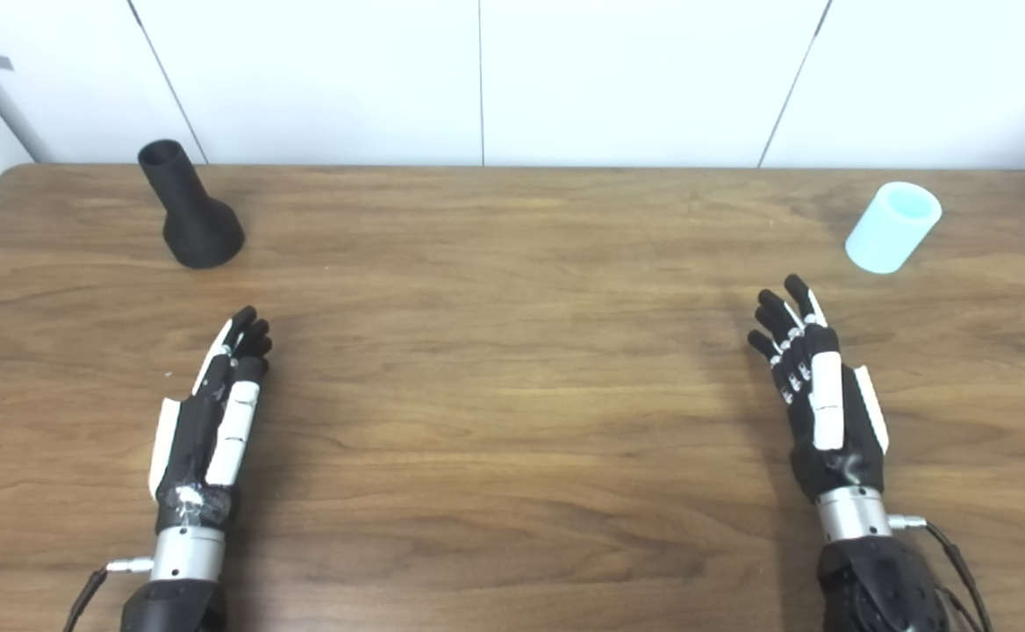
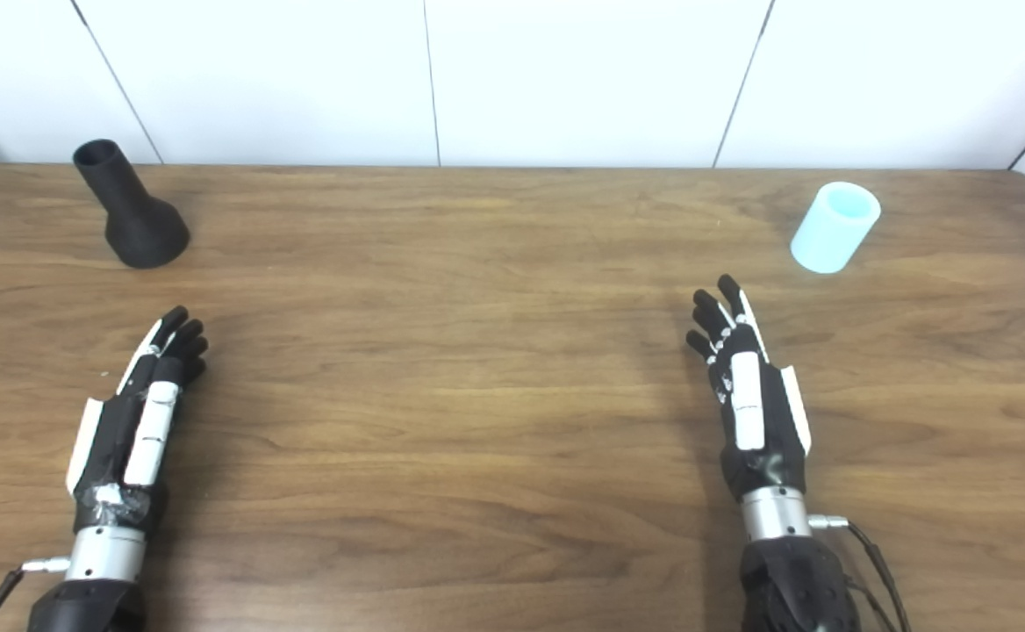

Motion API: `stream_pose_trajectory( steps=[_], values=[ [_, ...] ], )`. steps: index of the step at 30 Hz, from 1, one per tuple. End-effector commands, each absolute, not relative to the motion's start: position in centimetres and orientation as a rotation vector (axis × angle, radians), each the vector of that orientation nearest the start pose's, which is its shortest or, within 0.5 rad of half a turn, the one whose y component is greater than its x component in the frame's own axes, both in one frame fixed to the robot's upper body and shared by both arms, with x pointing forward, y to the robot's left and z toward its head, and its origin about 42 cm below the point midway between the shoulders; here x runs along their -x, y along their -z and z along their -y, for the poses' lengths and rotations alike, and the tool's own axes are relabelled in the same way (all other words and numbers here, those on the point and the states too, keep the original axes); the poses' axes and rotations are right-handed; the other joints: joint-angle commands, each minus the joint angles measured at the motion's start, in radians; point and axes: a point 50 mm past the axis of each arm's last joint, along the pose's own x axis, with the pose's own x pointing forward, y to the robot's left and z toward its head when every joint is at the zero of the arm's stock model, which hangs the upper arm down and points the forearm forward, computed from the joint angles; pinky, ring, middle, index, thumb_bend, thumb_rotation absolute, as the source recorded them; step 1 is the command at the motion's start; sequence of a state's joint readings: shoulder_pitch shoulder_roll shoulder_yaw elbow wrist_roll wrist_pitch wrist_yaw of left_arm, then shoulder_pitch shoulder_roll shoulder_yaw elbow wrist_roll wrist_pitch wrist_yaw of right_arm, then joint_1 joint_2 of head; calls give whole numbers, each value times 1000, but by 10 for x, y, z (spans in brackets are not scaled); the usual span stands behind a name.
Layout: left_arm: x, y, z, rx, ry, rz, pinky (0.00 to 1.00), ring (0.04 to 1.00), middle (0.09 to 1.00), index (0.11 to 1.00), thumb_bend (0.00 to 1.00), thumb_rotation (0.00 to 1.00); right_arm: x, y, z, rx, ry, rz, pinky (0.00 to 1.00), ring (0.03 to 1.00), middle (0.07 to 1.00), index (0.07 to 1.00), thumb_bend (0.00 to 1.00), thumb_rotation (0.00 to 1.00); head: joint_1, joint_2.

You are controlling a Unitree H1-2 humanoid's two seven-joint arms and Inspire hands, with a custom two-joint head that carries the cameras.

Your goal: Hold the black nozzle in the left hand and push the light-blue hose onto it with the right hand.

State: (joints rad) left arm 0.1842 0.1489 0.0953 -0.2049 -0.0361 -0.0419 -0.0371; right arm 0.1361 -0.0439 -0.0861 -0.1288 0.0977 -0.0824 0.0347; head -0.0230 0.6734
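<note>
Nothing readable here, honestly. No text, labels, brand marks or numbers show on anything in either view.
</note>
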Motion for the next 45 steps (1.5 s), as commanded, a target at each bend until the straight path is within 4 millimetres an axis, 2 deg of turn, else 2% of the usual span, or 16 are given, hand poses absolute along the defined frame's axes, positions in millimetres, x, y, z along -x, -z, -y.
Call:
stream_pose_trajectory(
  steps=[1, 14, 20, 24, 32, 37, 40, 45],
  values=[
    [-218, -105, -281, -120, -54, 7, 919, 925, 925, 945, 500, 789, -230, -86, 255, -42, 91, 25, 888, 931, 908, 948, 519, 1000, 0, 0],
    [-218, -106, -281, -125, -48, 13, 922, 925, 929, 947, 519, 811, -229, -87, 255, -49, 84, 28, 897, 931, 912, 953, 496, 1000, 2, 6],
    [-218, -105, -278, -121, -50, 8, 921, 921, 923, 943, 516, 800, -229, -87, 257, -59, 85, 26, 905, 940, 920, 953, 503, 1000, 49, -5],
    [-217, -102, -276, -128, -48, 5, 926, 923, 918, 935, 516, 787, -228, -85, 261, -57, 81, 31, 908, 947, 926, 961, 478, 1000, 82, -23],
    [-215, -92, -264, -133, -43, -8, 936, 927, 917, 929, 541, 769, -226, -77, 273, -41, 61, 41, 948, 965, 943, 977, 480, 1000, 225, -124],
    [-214, -89, -253, -123, -34, -14, 950, 945, 931, 946, 482, 751, -227, -72, 280, -43, 61, 44, 979, 981, 958, 991, 491, 1000, 291, -163],
    [-214, -89, -248, -121, -31, -18, 947, 948, 934, 954, 470, 748, -228, -71, 282, -61, 68, 38, 989, 978, 948, 985, 488, 1000, 313, -172],
    [-213, -90, -241, -141, -38, -20, 988, 958, 934, 954, 455, 761, -227, -73, 287, -72, 76, 29, 975, 969, 937, 979, 558, 1000, 334, -172]
  ],
)
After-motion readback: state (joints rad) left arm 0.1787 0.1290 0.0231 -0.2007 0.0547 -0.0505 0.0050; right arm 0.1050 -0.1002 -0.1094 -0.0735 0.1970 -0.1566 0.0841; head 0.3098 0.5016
